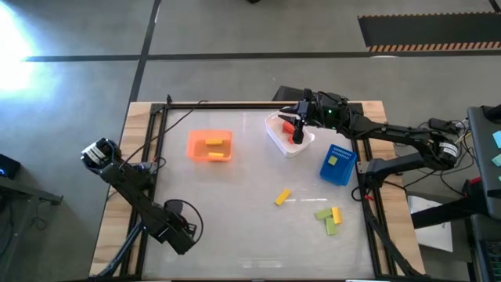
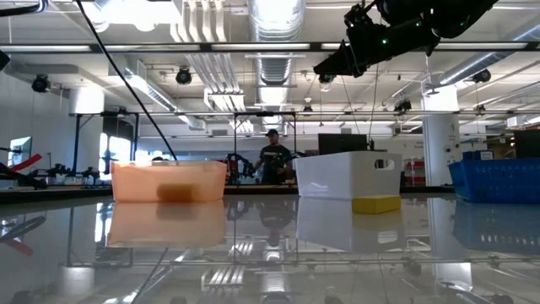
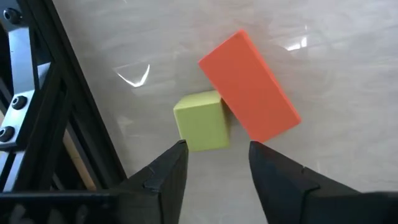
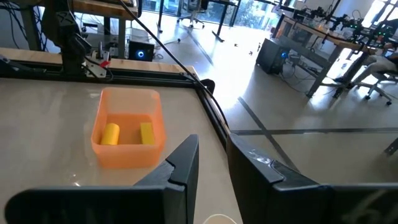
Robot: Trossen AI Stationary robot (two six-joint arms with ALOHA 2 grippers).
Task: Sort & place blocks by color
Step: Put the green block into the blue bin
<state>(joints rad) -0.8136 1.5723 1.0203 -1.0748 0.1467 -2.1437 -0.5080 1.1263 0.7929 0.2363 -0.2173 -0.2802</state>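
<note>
Small blocks lie flat on the table: a yellow one [image 1: 282, 197], and a cluster of two light green [image 1: 323, 213] and one yellow [image 1: 336, 215]. In the left wrist view a yellow-green block [image 3: 201, 121] touches a red block [image 3: 250, 86]. My left gripper [image 3: 217, 155] [image 1: 186, 231] is open, pointing down just short of these two, which the arm hides in the high view. My right gripper [image 1: 296, 116] [image 4: 213, 155] is nearly closed and empty, raised high above the white bin [image 1: 288, 145], where red blocks [image 1: 298, 133] lie.
The orange bin [image 1: 210, 146] [image 4: 127, 130] holds two yellow blocks [image 4: 111, 134]. The blue bin [image 1: 338, 164] holds a light green block and stands near the table's right edge. A dark frame rail [image 3: 37, 112] runs beside my left gripper. A person [image 2: 272, 156] stands beyond the table.
</note>
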